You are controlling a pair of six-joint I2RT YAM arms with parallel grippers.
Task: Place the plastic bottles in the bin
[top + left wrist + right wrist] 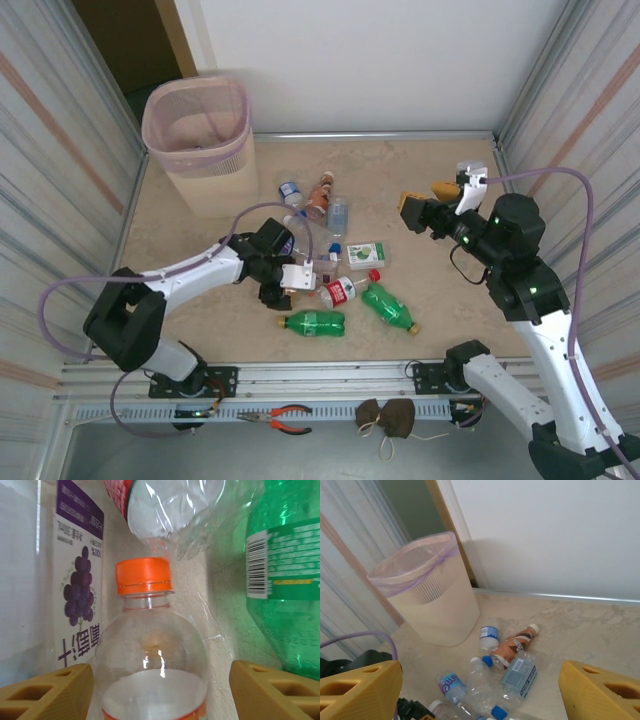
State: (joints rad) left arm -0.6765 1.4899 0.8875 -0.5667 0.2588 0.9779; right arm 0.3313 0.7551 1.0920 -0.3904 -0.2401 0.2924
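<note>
Pink-lined bin [212, 186] upright — bottles [312, 322] lie outside it, on table [440, 300]

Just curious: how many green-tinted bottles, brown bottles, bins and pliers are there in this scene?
Green-tinted bottles: 2
Brown bottle: 1
Bin: 1
Pliers: 1
Total: 5
</note>
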